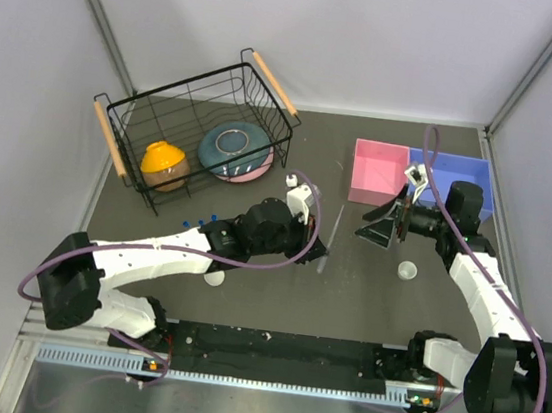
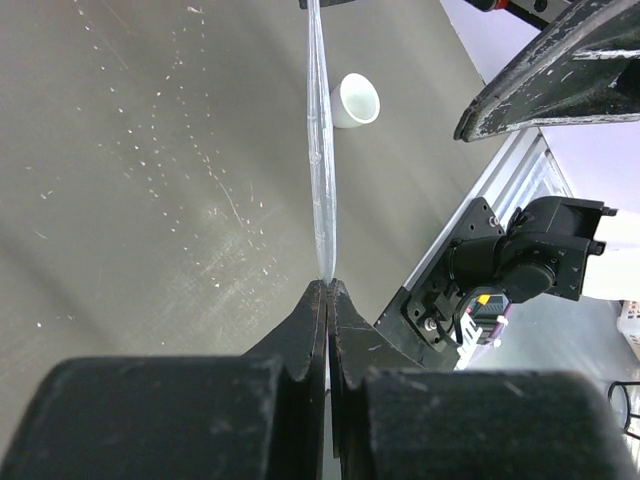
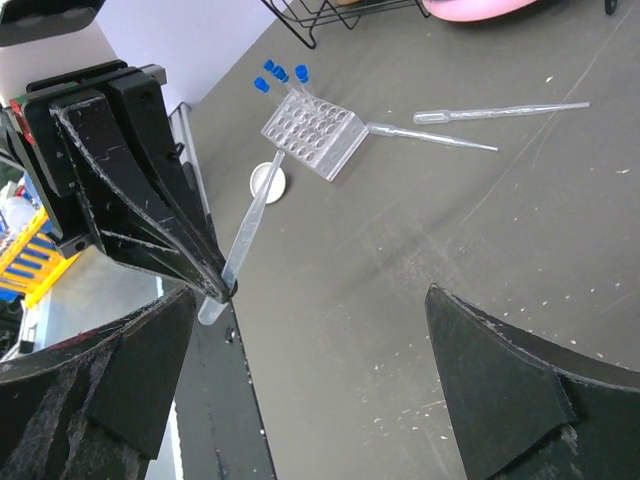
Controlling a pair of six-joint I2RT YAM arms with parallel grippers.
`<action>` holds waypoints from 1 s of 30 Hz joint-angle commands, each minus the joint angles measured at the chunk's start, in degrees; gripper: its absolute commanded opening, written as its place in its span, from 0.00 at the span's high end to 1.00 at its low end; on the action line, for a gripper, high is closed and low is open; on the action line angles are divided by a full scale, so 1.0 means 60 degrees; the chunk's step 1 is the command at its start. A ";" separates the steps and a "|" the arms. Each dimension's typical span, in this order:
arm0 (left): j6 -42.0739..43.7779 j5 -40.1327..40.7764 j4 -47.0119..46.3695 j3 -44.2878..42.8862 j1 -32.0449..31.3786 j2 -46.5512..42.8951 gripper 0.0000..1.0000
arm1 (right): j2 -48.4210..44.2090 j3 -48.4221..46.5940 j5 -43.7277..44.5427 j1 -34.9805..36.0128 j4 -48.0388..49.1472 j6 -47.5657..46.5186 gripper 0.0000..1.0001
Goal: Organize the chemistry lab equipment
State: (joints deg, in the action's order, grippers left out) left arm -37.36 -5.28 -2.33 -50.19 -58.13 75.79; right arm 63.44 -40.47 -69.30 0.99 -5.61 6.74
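Note:
My left gripper (image 2: 328, 282) is shut on the end of a thin clear rod (image 2: 320, 150), held above the table and pointing toward the back of the table. In the top view this gripper (image 1: 315, 246) is mid-table. My right gripper (image 1: 375, 219) is open and empty, facing the left one; its jaws stand wide apart in the right wrist view (image 3: 310, 300). That view also shows the held rod (image 3: 245, 230), the clear rack (image 3: 315, 135) with blue-capped tubes (image 3: 280, 75), a second white cup (image 3: 268, 182) and two rods (image 3: 500, 110) lying on the table.
A black wire basket (image 1: 126, 113) at the back left holds an orange bowl (image 1: 163, 160) and a teal-pink bowl (image 1: 235, 149). A pink bin (image 1: 378, 171) and a blue bin (image 1: 456, 178) stand at the back right. The cups lie at the right (image 1: 407, 271) and under the left arm (image 1: 214, 278).

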 commanded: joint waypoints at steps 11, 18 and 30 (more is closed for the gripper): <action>-0.0276 0.0191 -0.1296 -0.0774 -0.0185 0.0683 1.00 | 0.0501 0.0182 -0.0331 0.0010 0.1930 0.2362 0.01; -0.0540 0.0133 -0.1457 -0.1126 -0.0258 0.1123 1.00 | 0.0647 0.0182 -0.0067 0.0010 0.2121 0.3064 0.03; -0.1111 0.0352 -0.1604 -0.1639 -0.0302 0.1869 1.00 | 0.0867 0.0270 0.0080 0.0448 0.2444 0.3594 0.62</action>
State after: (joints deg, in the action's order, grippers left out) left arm -42.15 -4.10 -8.14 -56.71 -59.72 85.65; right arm 68.40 -38.59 -68.58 2.09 6.66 28.05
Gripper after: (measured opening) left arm 0.009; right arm 0.487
